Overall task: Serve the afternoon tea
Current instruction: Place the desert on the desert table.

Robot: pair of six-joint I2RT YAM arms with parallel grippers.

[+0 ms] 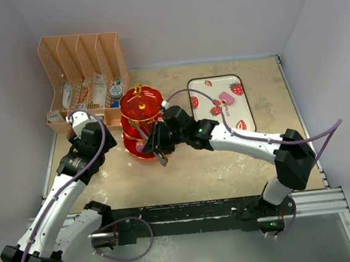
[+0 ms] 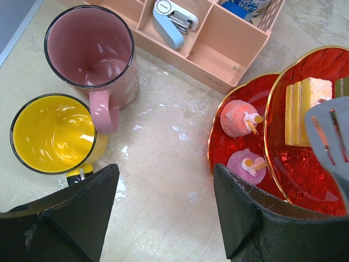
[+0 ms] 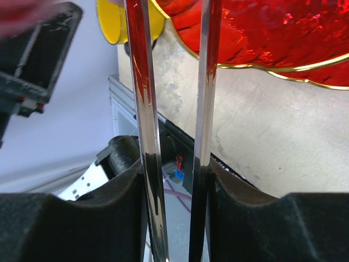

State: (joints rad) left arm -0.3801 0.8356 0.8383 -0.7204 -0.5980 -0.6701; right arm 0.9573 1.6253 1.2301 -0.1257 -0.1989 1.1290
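Cakes (image 2: 238,118) look light and rollable; right gripper (image 3: 175,169) pinches tongs (image 3: 143,98) to nip their sides; left gripper (image 2: 163,183) hangs spread, empty.

Glossy translucent red plastic stand (image 2: 297,177), mirror-polished metal tongs (image 3: 146,109), matt mottled table (image 2: 163,180).

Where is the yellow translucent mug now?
In the left wrist view, the yellow translucent mug stands at lower left, beside the pink translucent mug.

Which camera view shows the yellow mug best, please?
The left wrist view: the yellow mug shows from above, rim and inside clear. The right wrist view catches only a yellow sliver of it; the top external view shows barely any of it.
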